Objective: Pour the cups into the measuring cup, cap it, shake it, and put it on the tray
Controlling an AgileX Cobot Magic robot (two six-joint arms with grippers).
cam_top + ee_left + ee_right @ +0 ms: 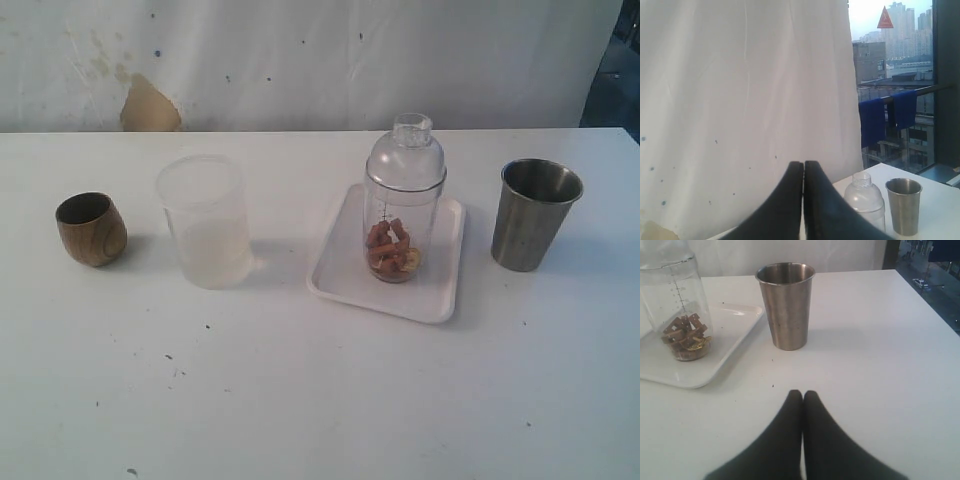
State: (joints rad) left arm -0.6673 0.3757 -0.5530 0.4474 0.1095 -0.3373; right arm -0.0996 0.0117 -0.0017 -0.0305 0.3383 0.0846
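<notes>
The clear measuring cup (402,215) with a domed clear cap (406,155) stands upright on the white tray (347,275), brown pieces and something yellow at its bottom (686,337). A brown wooden cup (91,228) sits upright at the far left. Right of the tray stands the steel tumbler (535,213), upright. Neither arm shows in the exterior view. My left gripper (803,164) is shut and empty, raised, with the cap (863,192) and tumbler (903,205) beyond it. Low over the table, my right gripper (802,393) is shut and empty, short of the tumbler (786,305) and tray (735,347).
A frosted translucent plastic cup (205,220) stands between the wooden cup and the tray. The white table (320,400) ends at a white curtain (300,60) at the back; a window opening (900,80) lies past the table's right end.
</notes>
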